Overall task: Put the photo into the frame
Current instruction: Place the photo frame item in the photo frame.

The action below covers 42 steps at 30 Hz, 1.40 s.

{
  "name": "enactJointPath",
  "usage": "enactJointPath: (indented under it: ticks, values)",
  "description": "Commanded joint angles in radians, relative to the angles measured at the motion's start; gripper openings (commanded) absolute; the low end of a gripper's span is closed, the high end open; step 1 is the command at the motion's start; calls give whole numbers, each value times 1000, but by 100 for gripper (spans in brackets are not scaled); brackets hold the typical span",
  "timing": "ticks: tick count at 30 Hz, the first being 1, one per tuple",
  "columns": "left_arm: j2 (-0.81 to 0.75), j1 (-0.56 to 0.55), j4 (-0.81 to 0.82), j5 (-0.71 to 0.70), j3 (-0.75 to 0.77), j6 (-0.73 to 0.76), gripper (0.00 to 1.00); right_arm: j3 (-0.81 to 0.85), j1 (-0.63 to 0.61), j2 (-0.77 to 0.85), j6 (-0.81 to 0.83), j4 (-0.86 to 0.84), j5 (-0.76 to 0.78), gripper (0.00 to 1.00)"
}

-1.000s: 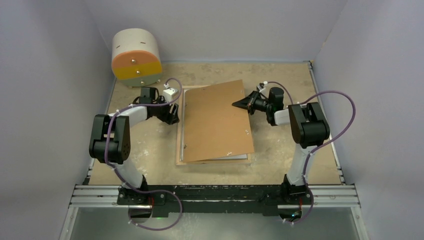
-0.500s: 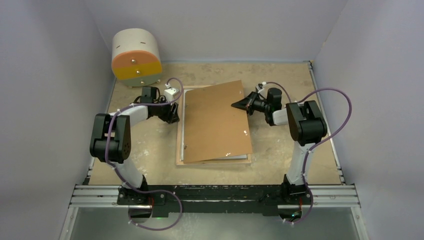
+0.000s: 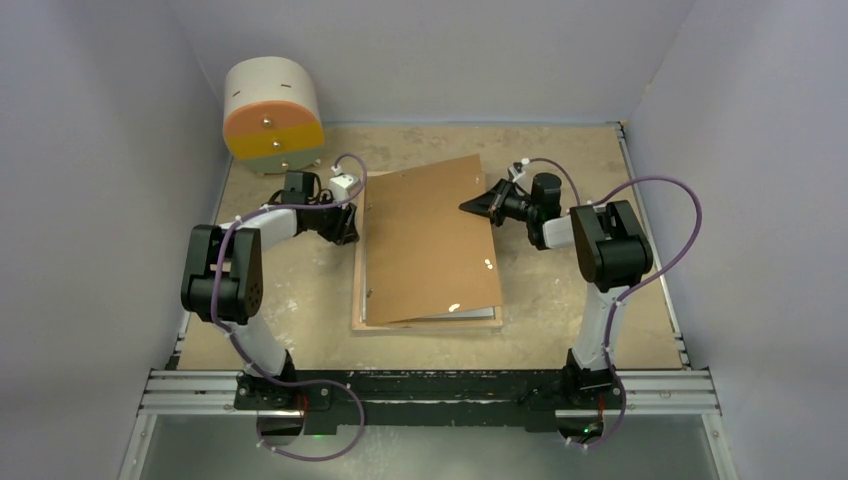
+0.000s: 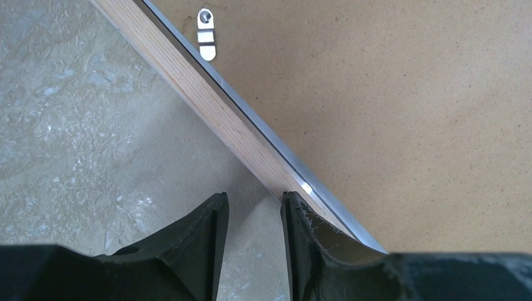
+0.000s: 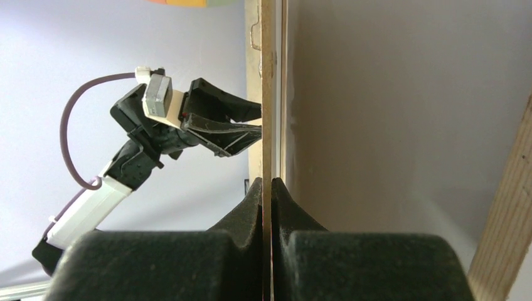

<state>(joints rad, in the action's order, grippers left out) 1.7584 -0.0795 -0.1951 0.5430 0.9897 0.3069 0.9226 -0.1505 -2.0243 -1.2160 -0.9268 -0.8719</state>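
Now, the right gripper (image 3: 470, 207) has its jaws pinched tight on the right edge of the thin brown hardboard sheet (image 3: 430, 245), and that side is tilted up off the large rectangular frame with the light wooden rim (image 3: 359, 270). The frame lies flat mid-counter. At its left rim, toward the far-left corner, the left gripper (image 3: 347, 232) sits low, jaws a little apart, one finger right at the wood. The photo can't be made out under the sheet. A white drum with an orange-and-yellow face (image 3: 272, 110) stands in the far-left corner.
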Motion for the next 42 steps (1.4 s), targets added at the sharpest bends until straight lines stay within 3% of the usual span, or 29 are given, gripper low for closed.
enactJointPath:
  ticks: [1,6,19,32,42]
  values:
    - [51,-3,-7,-80,-1,51,38,-5,-4,11,-53,-123,11,0]
    - [55,-3,-12,-77,1,55,36,-16,-13,-11,-97,-182,15,0]
    - [57,-5,-9,-74,-1,57,31,-19,-21,-18,-64,-127,17,0]
    - [81,-19,-10,-88,-4,72,20,-12,-31,-56,-35,-129,39,0]
    - [89,-28,-33,-91,10,87,14,10,-55,-6,130,114,105,0]
